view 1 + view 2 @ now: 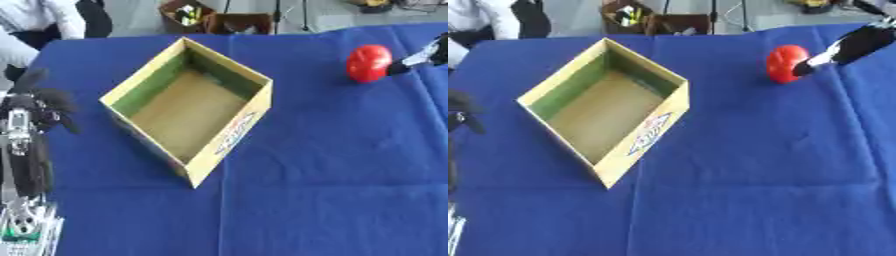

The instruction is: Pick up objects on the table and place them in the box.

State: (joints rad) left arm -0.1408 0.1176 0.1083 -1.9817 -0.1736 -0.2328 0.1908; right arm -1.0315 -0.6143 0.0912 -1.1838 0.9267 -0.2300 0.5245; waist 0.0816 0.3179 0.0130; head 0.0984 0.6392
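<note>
The red object (787,63) sits far right on the blue counter (754,175), well apart from the empty box (645,137). My right hand (846,47) hovers near it, fingers straight. My left hand (39,107) idles, open and empty, much farther.

Box (229,131): we find it left of centre on the table (332,175).
Round object (368,63): far right (right hand (857,45) near it).
Left hand (35,107): left edge.
</note>
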